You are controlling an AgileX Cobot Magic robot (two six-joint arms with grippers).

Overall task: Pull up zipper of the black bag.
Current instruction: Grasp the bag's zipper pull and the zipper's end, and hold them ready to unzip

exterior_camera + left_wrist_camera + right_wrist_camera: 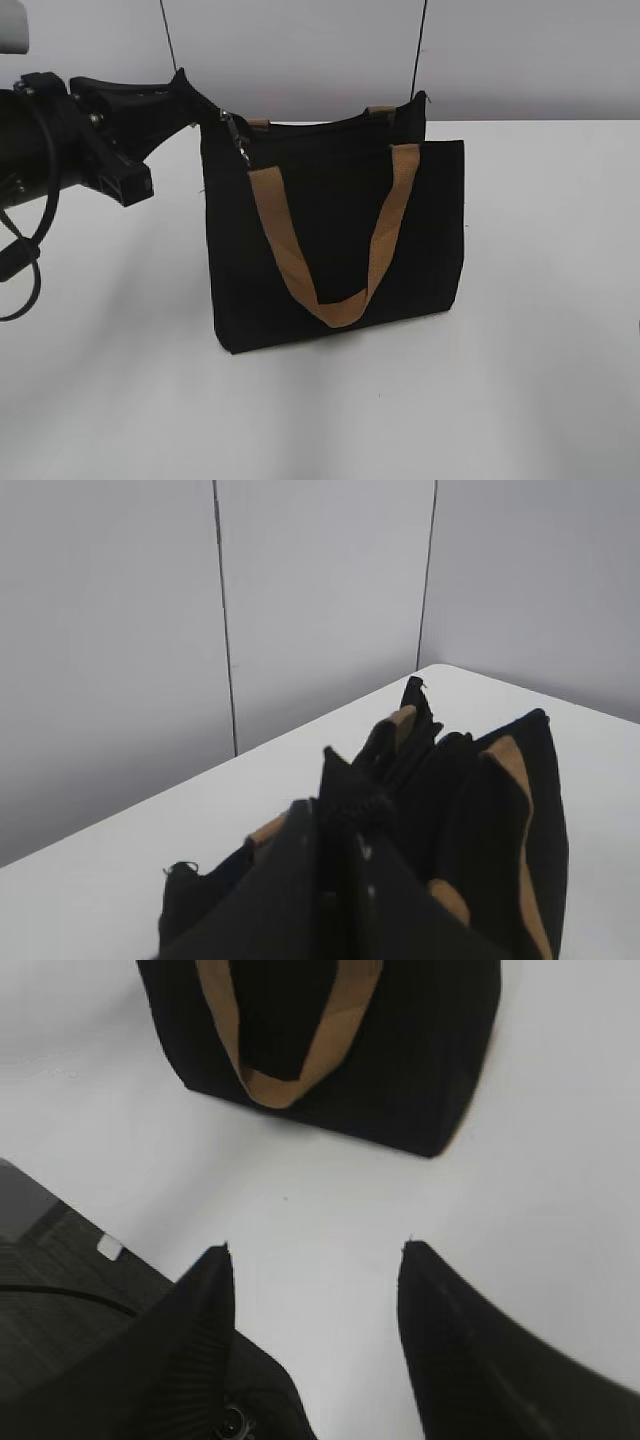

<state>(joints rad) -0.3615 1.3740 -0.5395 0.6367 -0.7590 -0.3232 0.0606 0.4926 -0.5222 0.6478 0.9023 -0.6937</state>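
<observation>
The black bag [330,230] stands upright on the white table, its front tan handle [340,305] hanging down. The zipper [300,122] runs along its top edge, and the silvery pull tab [239,140] hangs at the left end. My left gripper [212,112] is at the bag's top left corner. In the left wrist view it [352,810] is shut on the black ribbed zipper end, and the bag's mouth [430,770] gapes beyond. My right gripper [315,1250] is open and empty, above the table in front of the bag [430,1050]. It is out of the exterior view.
The white table [520,380] spreads round the bag, with a grey panelled wall [300,50] behind it. The table's edge and dark floor [50,1260] show at the lower left of the right wrist view. The left arm [60,150] reaches in from the left.
</observation>
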